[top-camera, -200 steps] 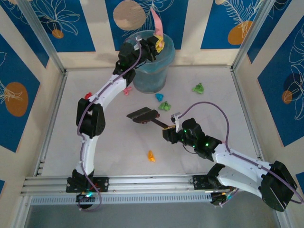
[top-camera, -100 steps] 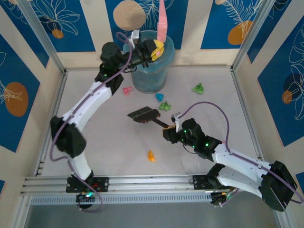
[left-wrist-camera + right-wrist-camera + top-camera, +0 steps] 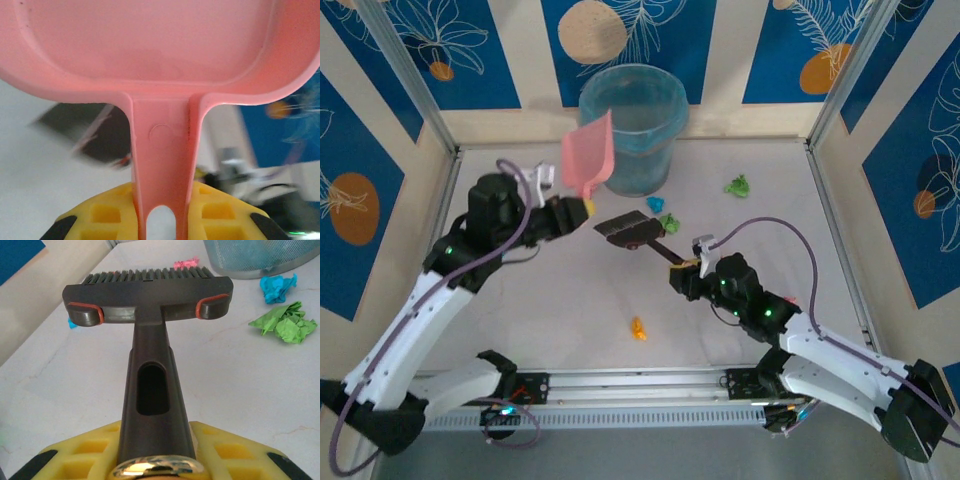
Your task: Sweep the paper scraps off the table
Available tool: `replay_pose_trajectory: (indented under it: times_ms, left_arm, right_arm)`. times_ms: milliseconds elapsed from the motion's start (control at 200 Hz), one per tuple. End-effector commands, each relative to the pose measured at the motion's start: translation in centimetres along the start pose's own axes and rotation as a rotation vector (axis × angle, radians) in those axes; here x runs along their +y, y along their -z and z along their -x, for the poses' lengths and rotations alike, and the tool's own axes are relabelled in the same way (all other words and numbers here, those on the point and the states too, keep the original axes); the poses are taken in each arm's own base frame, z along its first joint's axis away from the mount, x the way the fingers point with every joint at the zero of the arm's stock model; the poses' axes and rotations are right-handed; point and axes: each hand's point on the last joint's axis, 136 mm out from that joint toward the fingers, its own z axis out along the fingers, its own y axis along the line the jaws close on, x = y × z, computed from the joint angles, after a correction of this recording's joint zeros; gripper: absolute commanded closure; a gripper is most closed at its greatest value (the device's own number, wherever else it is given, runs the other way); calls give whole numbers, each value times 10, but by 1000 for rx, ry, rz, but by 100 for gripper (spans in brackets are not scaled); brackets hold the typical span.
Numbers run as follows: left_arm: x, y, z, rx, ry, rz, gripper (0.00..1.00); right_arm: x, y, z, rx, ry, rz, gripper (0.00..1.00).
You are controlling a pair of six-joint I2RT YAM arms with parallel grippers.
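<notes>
My left gripper (image 3: 582,208) is shut on the handle (image 3: 162,160) of the pink dustpan (image 3: 588,155), which is held raised just left of the bin. My right gripper (image 3: 685,268) is shut on the dark brush handle (image 3: 150,390); the brush head (image 3: 625,228) is held above mid-table (image 3: 550,300). Paper scraps lie around it: a green one (image 3: 667,222) and a cyan one (image 3: 656,204) just right of the head, another green (image 3: 738,185) farther right, and an orange one (image 3: 638,328) near the front. The right wrist view shows the green (image 3: 285,322), cyan (image 3: 277,287) and pink (image 3: 186,262) scraps.
A blue translucent bin (image 3: 633,125) stands at the back centre against the wall. Aluminium rails (image 3: 620,382) edge the table, and patterned walls close it on three sides. The left half of the table has open room.
The left arm swung the dustpan down and left from over the bin to beside it. The right arm and brush shifted slightly toward the bin.
</notes>
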Motion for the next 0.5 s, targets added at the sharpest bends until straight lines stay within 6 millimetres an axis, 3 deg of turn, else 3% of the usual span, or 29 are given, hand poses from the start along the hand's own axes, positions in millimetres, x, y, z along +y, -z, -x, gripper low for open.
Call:
replay_pose_trajectory:
  times_ms: [0,135,295,385,495]
  left_arm:
    - [93,27,-34,39,-95,417,100]
    - [135,29,-70,154,-95,552,100]
    - [171,-6,-128,301,16,535,100]
    - [187,-19,-152,347,49,537,100]
    - [193,-26,-157,362,27,558,100]
  right_arm:
    - [-3,13,26,-107,-35,-37,100]
    - [-1,27,45,-160,-90,-50,100]
    - [21,30,68,-128,-121,-26,100]
    - [31,17,75,-49,-151,-45,100]
    - [45,-8,82,59,-172,-73,100]
